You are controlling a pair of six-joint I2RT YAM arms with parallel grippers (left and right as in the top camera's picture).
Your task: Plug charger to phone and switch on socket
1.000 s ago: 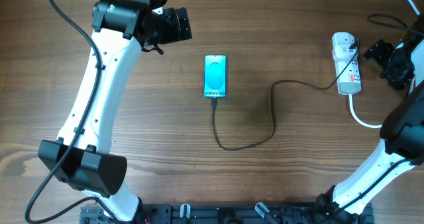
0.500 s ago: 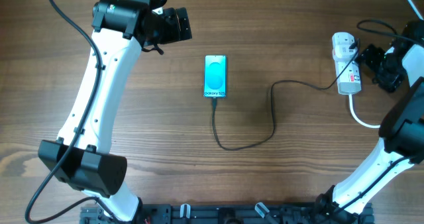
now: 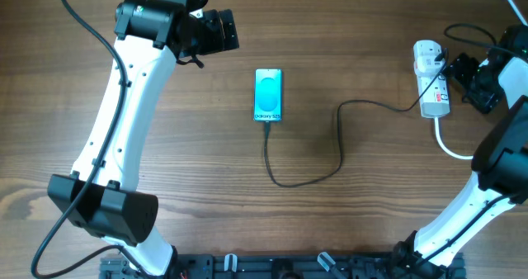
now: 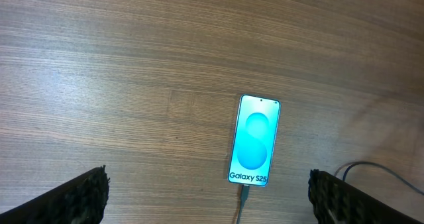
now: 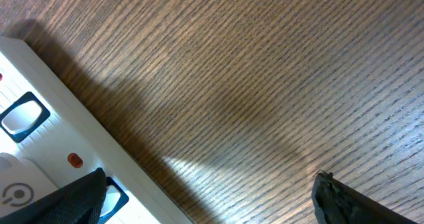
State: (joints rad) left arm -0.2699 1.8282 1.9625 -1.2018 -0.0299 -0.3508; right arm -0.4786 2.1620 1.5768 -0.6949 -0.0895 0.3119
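Observation:
The turquoise phone (image 3: 268, 95) lies flat mid-table, its white text strip toward the front. The charger (image 3: 340, 143), a thin black cable, runs from the phone's near end in a loop to the white socket (image 3: 431, 79) at the right. In the left wrist view the phone (image 4: 254, 141) lies ahead and the charger (image 4: 242, 199) meets its lower edge. My left gripper (image 3: 227, 30) hovers open, back and left of the phone. My right gripper (image 3: 467, 81) stands open right beside the socket (image 5: 40, 151), one finger (image 5: 73, 201) over its edge by a blue-rimmed switch.
A thick white lead (image 3: 450, 147) curves from the socket toward the right arm's elbow. The left arm's white links (image 3: 124, 130) cross the table's left side. A black rail (image 3: 272, 267) runs along the front edge. A red light (image 5: 75, 160) sits on the socket.
My right gripper has shifted left, closing in on the socket's right side, and has held still for the last half second. The left arm, phone and charger have not moved.

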